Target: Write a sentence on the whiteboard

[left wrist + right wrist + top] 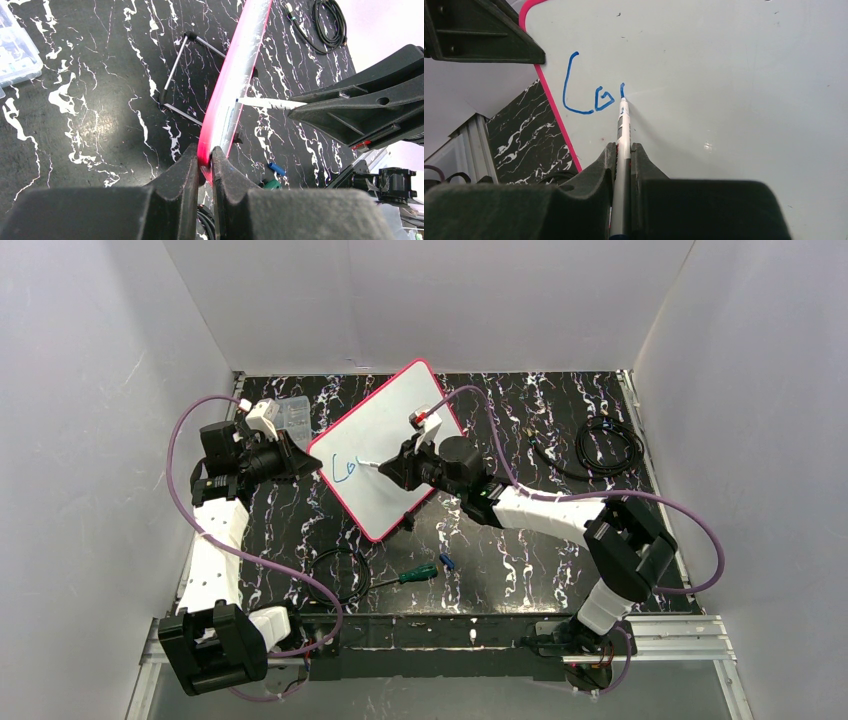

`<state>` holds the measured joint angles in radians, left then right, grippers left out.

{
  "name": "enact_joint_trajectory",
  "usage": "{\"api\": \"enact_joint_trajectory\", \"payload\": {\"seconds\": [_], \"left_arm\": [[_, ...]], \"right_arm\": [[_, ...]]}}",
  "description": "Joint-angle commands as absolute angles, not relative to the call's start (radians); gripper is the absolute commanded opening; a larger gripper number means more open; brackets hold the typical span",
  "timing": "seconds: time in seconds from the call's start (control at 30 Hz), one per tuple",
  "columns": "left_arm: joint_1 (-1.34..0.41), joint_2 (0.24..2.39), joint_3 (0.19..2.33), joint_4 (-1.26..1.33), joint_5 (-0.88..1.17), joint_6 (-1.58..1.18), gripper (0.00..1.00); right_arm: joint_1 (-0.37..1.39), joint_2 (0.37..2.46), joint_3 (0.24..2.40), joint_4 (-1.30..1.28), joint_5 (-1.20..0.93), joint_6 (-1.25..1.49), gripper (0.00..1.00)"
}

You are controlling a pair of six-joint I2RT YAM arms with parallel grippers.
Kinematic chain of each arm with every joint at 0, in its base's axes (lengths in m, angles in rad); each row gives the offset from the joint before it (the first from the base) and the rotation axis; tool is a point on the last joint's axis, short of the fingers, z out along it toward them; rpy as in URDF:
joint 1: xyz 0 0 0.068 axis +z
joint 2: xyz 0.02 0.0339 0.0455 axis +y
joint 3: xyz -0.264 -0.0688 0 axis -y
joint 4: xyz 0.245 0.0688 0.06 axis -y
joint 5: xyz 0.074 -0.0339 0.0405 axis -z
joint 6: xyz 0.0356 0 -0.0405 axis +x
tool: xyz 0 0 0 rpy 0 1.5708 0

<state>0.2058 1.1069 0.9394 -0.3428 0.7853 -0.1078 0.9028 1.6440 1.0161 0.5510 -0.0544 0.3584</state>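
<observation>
The whiteboard (385,435) with its pink-red frame stands tilted on the black marble table. My left gripper (298,462) is shut on the board's left edge; in the left wrist view the jaws pinch the pink frame (227,95), with the gripper (205,159) at its near end. My right gripper (400,468) is shut on a white marker (623,140), gripper (623,148) close to the board face (734,75). The marker tip touches the board at the lower end of a third blue stroke. The sentence (591,90) reads "Co" plus that short stroke; it also shows in the top view (345,471).
A clear plastic compartment box (290,412) sits behind the left gripper. A coiled black cable (605,445) lies at the right. A green-handled screwdriver (408,575), a small blue cap (446,562) and a black cable loop (338,575) lie near the front edge.
</observation>
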Motion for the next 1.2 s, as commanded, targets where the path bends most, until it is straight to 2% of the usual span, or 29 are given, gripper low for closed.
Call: {"api": "enact_joint_trajectory", "payload": {"seconds": [0.0, 1.17], "left_arm": [[0.204, 1.085, 0.936, -0.364, 0.767, -0.064, 0.0], [0.205, 1.086, 0.937, -0.364, 0.772, -0.064, 0.0]], "right_arm": [[0.899, 1.621, 0.996, 0.525, -0.006, 0.33, 0.01], [0.899, 1.637, 1.074, 0.603, 0.034, 0.321, 0.01]]}}
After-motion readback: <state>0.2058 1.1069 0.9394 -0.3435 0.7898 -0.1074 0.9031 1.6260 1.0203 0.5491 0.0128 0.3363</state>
